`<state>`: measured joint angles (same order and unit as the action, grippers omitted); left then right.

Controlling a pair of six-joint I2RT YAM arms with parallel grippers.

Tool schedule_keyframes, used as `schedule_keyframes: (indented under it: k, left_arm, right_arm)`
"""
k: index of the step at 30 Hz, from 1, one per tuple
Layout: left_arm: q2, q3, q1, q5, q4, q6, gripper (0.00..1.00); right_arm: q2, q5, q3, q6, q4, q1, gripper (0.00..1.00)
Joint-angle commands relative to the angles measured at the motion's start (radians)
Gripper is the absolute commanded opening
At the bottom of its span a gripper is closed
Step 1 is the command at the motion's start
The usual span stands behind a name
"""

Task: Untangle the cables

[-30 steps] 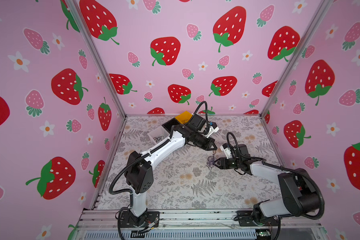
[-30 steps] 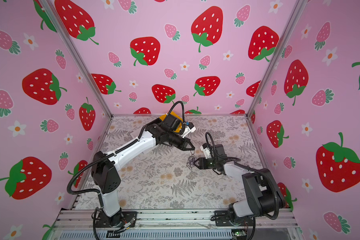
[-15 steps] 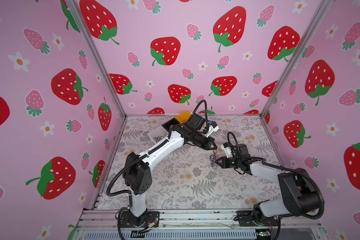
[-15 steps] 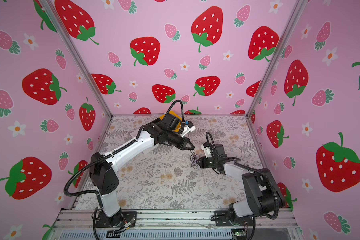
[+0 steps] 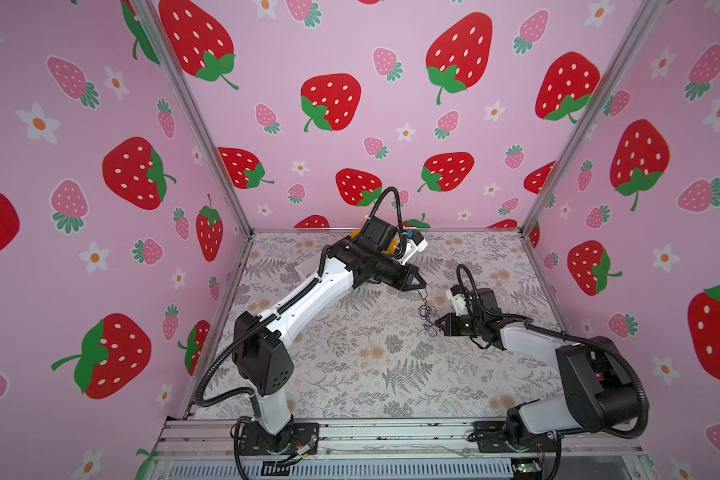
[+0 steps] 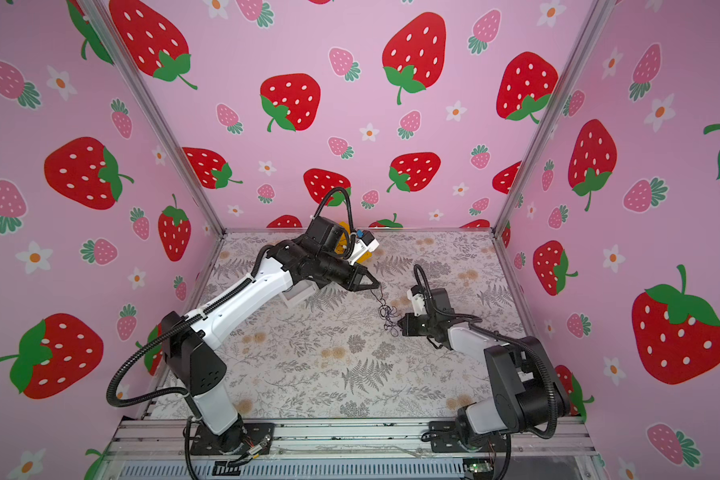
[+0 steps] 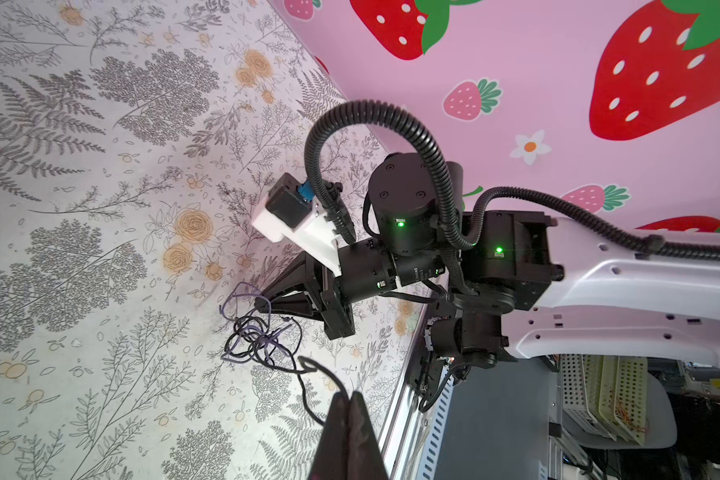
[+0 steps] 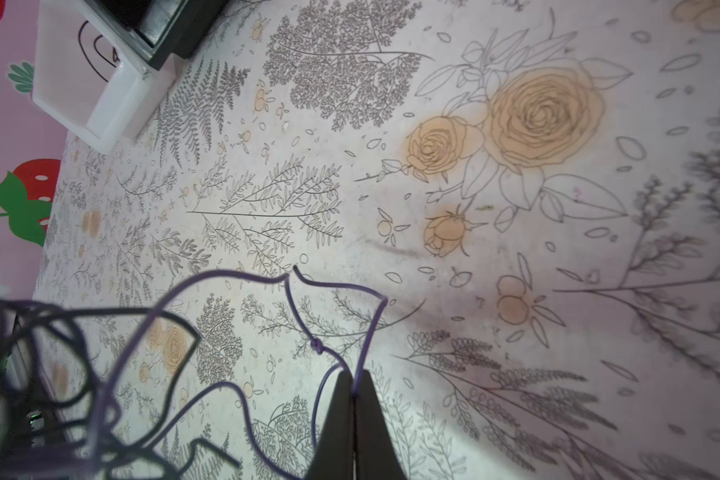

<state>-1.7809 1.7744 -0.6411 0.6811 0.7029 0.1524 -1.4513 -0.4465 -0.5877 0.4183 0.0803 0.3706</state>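
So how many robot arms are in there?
2. The left arm reaches in from the front left, the right arm from the front right. Both meet at the cables.

The cables (image 7: 258, 337) are black and purple, the surface (image 5: 350, 374) pale with grey ferns and orange roses, the walls (image 5: 267, 62) pink with red strawberries.

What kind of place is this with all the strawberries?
Probably a robot practice booth, not a home: two robot arms bolted to a metal rail, strawberry-print walls boxing in a flowery table, and a tangle of thin cables to sort.
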Motion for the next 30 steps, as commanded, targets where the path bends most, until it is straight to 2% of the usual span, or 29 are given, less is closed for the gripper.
schedule_keyframes:
  k: [1,10,18,30]
  left_arm:
    - [0.056,-0.006,0.039,0.006,0.015,-0.031,0.0]
    - [0.123,-0.08,0.13,0.005,0.005,-0.033,0.0]
    - [0.16,-0.144,0.173,-0.033,0.004,-0.039,0.0]
    - [0.198,-0.223,0.214,-0.024,-0.006,-0.034,0.0]
  right_arm:
    - [0.028,0.054,0.014,0.012,-0.044,-0.025,0.0]
    - [0.069,0.112,0.017,0.011,-0.089,-0.069,0.0]
    - [0.123,0.137,0.024,0.001,-0.133,-0.135,0.0]
    - [0.169,0.179,0.013,-0.022,-0.198,-0.23,0.0]
